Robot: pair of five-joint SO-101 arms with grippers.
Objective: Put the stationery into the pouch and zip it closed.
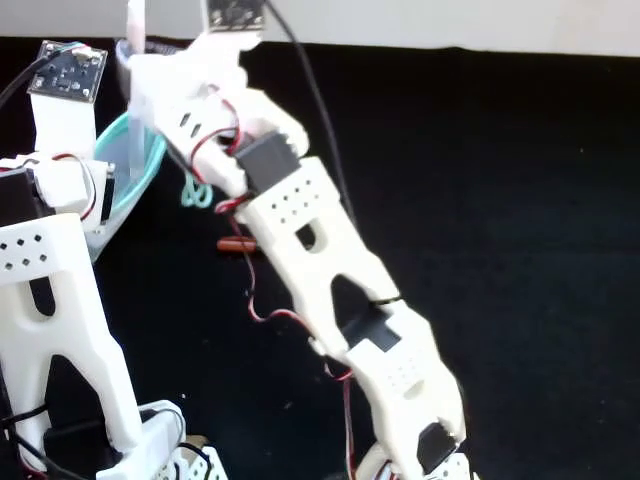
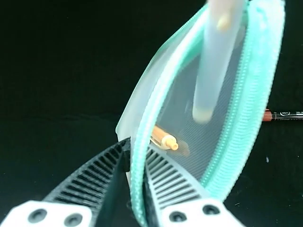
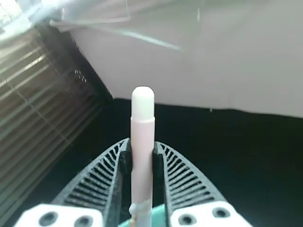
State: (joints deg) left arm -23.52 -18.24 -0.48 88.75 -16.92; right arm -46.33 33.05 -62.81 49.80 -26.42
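A mesh pouch (image 1: 143,168) with a teal zipper stands open at the far left of the table. My left gripper (image 2: 136,147) is shut on its zipper edge (image 2: 255,94) and holds the mouth up. My right gripper (image 3: 141,147) is shut on a white pen (image 3: 142,118), held upright above the pouch. The pen (image 1: 134,30) pokes down into the open mouth, with its lower end (image 2: 210,80) inside the mesh. An orange-tipped pen (image 2: 165,141) lies in the pouch. A red pen (image 1: 236,243) lies on the table beside the pouch.
The teal zipper pull loop (image 1: 195,192) hangs between the pouch and the right arm (image 1: 330,270), which crosses the table diagonally. The table (image 1: 500,200) is black, with a white wall behind it.
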